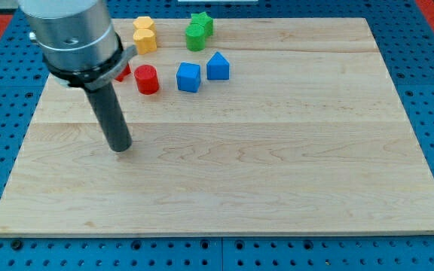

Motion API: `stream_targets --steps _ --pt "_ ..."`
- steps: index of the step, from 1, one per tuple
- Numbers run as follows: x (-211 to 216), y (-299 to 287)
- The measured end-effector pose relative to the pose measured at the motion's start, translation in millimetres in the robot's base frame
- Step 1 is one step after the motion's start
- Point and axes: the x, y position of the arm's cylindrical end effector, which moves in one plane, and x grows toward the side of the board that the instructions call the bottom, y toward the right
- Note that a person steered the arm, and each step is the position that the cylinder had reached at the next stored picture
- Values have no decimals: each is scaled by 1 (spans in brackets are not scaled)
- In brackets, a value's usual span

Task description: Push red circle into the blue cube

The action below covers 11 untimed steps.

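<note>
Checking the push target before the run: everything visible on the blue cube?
The blue cube is a small solid block, matte blue, plastic-looking, sitting flat on the wooden board near the view's top, turned slightly. The red circle stands just to its left and a second blue block up-right; small gaps separate both. Nothing touches it. My tip rests lower-left, well away.

A pale wooden surface [277, 173] is seen, with blocks grouped near the view's top: a red circle [147, 79], a blue cube [189, 77] beside it, a blue house-shaped block [218, 66], yellow blocks [145, 35], green blocks [199, 30], and a partly hidden red block [122, 72].
</note>
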Motion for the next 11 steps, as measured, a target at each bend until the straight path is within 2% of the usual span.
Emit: stream_targets --steps 1,2,3,4,5,6,7,8,9,10,11 --pt "-1 86" --pt "-36 154" --pt "-49 132" --pt "-76 76" --pt "-69 -26" --pt "-124 -43" --pt "-156 19" --pt "-152 40" --pt "-124 -16" --pt "-96 20" --pt "-115 130"
